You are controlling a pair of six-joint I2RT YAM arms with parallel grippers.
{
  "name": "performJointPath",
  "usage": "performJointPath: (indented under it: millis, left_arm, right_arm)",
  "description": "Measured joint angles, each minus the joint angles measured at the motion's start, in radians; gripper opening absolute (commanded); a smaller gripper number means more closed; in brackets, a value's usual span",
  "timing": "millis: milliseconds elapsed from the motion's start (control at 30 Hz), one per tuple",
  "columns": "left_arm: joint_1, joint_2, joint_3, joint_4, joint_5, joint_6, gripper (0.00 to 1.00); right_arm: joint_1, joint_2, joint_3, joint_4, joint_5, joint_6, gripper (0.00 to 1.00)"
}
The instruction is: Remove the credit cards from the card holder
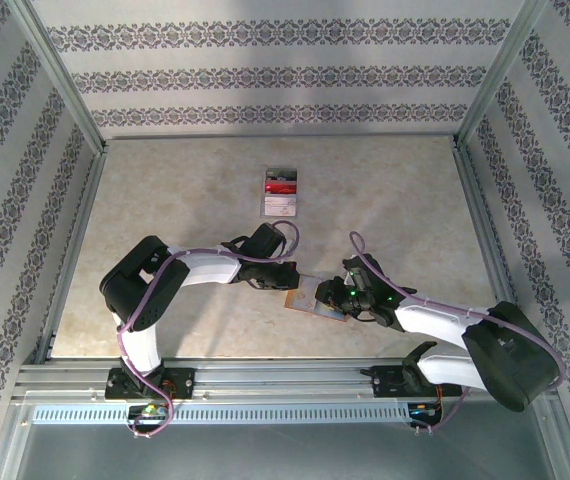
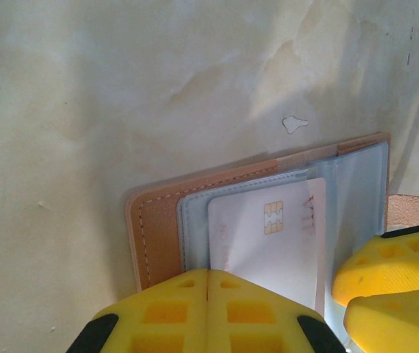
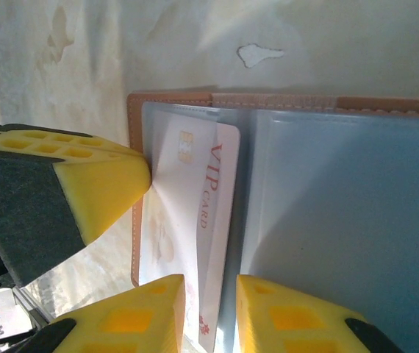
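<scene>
Stitched tan card holder (image 2: 158, 228) open; glossy white card (image 2: 268, 254) pocketed.

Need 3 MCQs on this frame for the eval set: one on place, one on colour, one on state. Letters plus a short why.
1. Where does the card holder lie?
A. between the left gripper and the right gripper
B. in the far left corner
C. on top of an arm

2. What colour is the card sticking out of its pocket?
A. red
B. black
C. white

3. How does the left gripper stand?
A. wide open
B. shut
C. clamped on a red card

Answers:
1 A: the top view shows it open on the table where both arms' tips meet.
2 C: it is white, with a gold chip and red lettering.
3 B: its two yellow fingers meet with no gap.
</scene>
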Motion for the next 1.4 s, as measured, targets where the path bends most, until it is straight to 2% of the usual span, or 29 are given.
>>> performJointPath:
  millis: [567, 967, 1400]
  left_arm:
    - [0.0, 0.0, 0.0, 0.0, 0.0, 0.0, 0.0]
    - [0.0, 0.0, 0.0, 0.0, 0.0, 0.0, 0.0]
    - [0.0, 0.0, 0.0, 0.0, -0.002, 0.0, 0.0]
  right_arm:
    - [0.002, 0.027, -0.02, 0.083, 0.0, 0.035, 0.22]
    - [0.002, 0.057, -0.027, 0.106, 0.002, 0.04, 0.24]
    - [0.002, 0.059, -0.032, 0.118, 0.001, 0.051, 0.18]
